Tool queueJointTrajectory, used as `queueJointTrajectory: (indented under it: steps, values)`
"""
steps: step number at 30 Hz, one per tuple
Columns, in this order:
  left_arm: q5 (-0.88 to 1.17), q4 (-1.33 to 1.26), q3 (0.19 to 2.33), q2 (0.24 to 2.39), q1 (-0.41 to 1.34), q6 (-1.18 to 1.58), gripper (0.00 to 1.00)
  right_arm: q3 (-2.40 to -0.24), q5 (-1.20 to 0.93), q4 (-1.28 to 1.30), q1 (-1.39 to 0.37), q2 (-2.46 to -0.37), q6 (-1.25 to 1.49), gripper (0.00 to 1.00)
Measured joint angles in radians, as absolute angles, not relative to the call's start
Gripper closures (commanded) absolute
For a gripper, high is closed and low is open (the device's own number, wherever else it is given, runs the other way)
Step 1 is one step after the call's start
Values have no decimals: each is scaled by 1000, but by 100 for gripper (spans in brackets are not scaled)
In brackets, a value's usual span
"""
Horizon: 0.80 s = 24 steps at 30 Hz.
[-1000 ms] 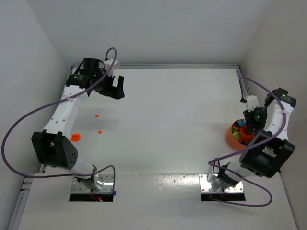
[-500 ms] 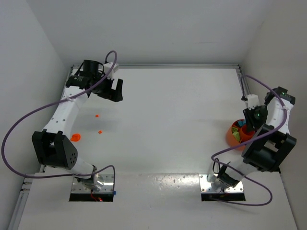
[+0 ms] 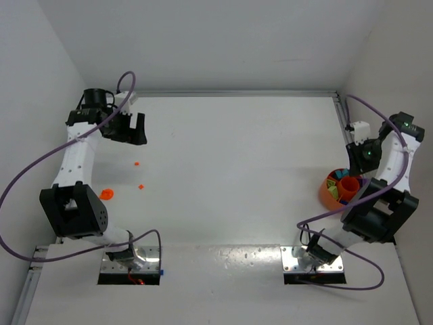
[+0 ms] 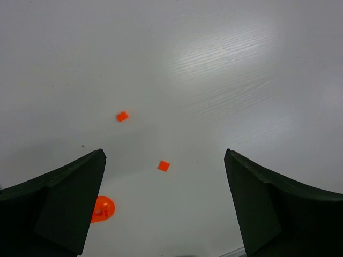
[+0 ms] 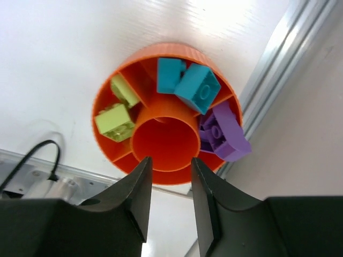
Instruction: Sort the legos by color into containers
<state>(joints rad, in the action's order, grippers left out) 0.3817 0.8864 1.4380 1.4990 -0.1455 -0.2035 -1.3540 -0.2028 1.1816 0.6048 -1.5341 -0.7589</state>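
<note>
**Orange pieces are left at the left side**

The table [image 3: 237, 156] carries the bowl [image 3: 329, 195] at its 3 o'clock edge. The right gripper [image 5: 170, 163] hangs just above the bowl's centre cup [image 5: 163, 136], with its fingers a little apart and nothing between them. In the ring lie cyan bricks [image 5: 188, 84] at 12 to 1 o'clock, purple bricks [image 5: 225, 131] at 4 and lime bricks [image 5: 115, 122] at 9. Whether an orange brick lies in the cup I cannot tell, as it would be orange on orange.

The left gripper [image 3: 132, 131] hovers near 10 o'clock, fingers wide apart and empty. Below it, well apart from the bowl, lie a round orange piece [image 4: 102, 209] and two orange bricks [image 4: 163, 166].

I judge that the step in hand is the pick of the orange pieces. Next, the left gripper should come down with its fingers on either side of one brick, close on it, and bring it across to the bowl.
</note>
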Motion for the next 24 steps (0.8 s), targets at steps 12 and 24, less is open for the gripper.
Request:
queueJointTrajectory:
  steps: [12,24]
  values:
    - [300,883,1243,1540,-274,-348,37,-1437,-406,1202,347,-1587,-635,66]
    - [275,780,1238,1778,-253,-728,42,-1438,-477,1066,97,-1713,-432,67]
